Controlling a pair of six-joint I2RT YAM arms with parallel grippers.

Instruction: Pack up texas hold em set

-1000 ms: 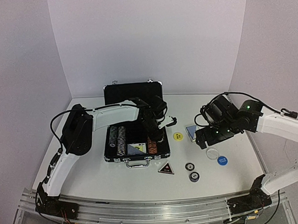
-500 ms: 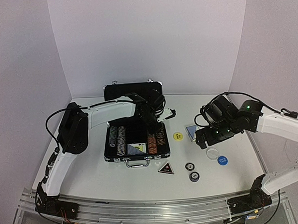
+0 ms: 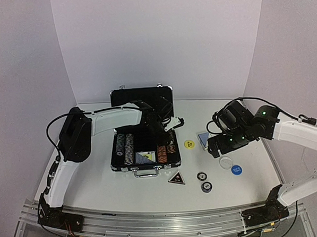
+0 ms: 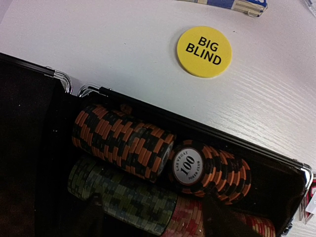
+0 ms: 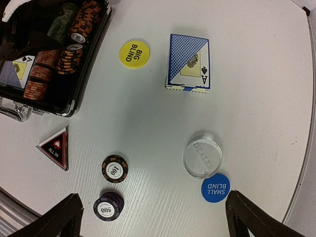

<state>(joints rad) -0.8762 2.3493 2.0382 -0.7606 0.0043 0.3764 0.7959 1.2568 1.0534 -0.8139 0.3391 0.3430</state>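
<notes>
The open black briefcase (image 3: 121,166) sits mid-frame on the desk (image 3: 98,188). Inside it lie rows of striped poker chips (image 4: 123,140) and one blue card deck (image 3: 145,158). The left tool (image 3: 165,130) hangs over the case's right end, fingers apart and empty. To the right lie the BIG BLIND disc (image 5: 134,53), a second blue deck (image 5: 189,61), the clear DEALER disc (image 5: 202,154) and the SMALL BLIND disc (image 5: 215,187). Lower in the frame are the ALL IN marker (image 5: 55,147), a 100 chip stack (image 5: 115,168) and a 500 chip stack (image 5: 108,206). The right tool (image 5: 153,197) hovers wide open, holding nothing.

In the left wrist view the deck (image 4: 237,4) was cut off by the top edge, and the case (image 4: 232,139) by the left and bottom edges; the fingers (image 4: 224,223) were blurred.
</notes>
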